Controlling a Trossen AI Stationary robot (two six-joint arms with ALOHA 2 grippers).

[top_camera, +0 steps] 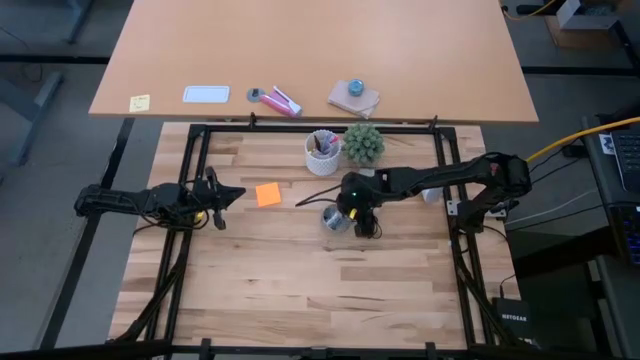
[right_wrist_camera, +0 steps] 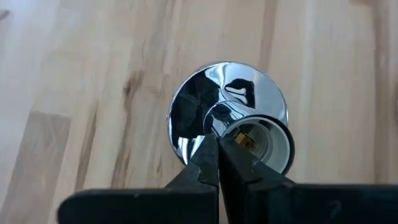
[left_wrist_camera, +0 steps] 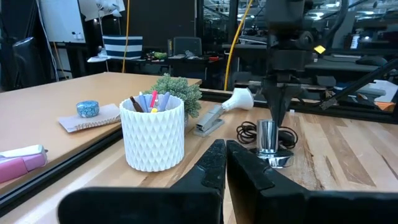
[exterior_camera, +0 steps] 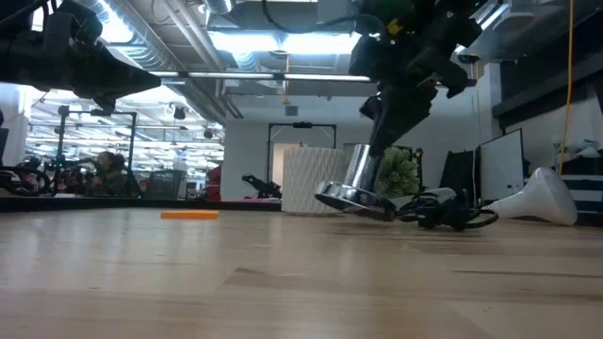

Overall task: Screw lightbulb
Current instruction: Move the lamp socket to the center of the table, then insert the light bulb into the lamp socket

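Right hand (top_camera: 352,207), just right of centre in the overhead frame, has its fingers closed on the thin rim of the socket (right_wrist_camera: 258,140), whose open mouth faces up at the wrist camera and is plainly vacant. In the table-level picture the socket's chrome base looks tipped, one edge raised off the tabletop (top_camera: 300,290), so my guess is the hand is steadying it to stand it ready for threading. What belongs in it, the lightbulb (exterior_camera: 537,200), lies on its side at the far right of the table-level picture, its cone pointing toward the socket's coiled black cord (exterior_camera: 443,212), well apart from both hands and not yet picked up. Left hand (top_camera: 225,195) waits at mid-left of the overhead frame, fingers together and holding nothing, pointed toward the orange note (top_camera: 268,194) beside it. Behind the socket, at upper centre, stand the white cup (top_camera: 322,153) of pens and a small green plant (top_camera: 364,143).
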